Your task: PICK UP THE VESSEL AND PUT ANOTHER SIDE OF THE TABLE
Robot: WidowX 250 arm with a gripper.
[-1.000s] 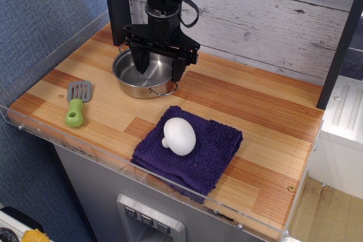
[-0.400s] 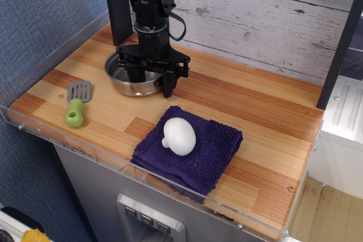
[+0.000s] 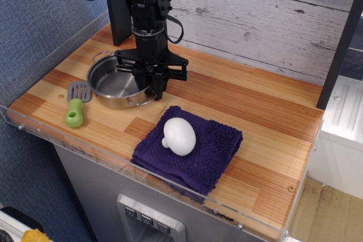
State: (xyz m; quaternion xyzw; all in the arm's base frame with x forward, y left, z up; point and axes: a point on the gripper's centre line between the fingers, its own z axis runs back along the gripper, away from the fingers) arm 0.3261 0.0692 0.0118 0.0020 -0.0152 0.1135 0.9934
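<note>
The vessel (image 3: pixel 113 83), a shiny shallow steel pot with small wire loop handles, sits at the left of the wooden table (image 3: pixel 255 106), close to the spatula. My gripper (image 3: pixel 152 88) points straight down at the pot's right rim. Its dark fingers (image 3: pixel 158 82) stand close together astride the rim, one inside and one outside, shut on it. I cannot tell whether the pot rests on the wood or hangs just above it.
A grey-and-green spatula (image 3: pixel 76 103) lies just left of the pot. A white mushroom (image 3: pixel 179 135) sits on a purple cloth (image 3: pixel 218 151) at the front middle. A clear acrylic rim (image 3: pixel 102 150) edges the table. A black post (image 3: pixel 118 15) stands behind.
The gripper came down over the pot's right rim and its fingers closed together. The pot has shifted left and forward with the gripper, ending close to the spatula.
</note>
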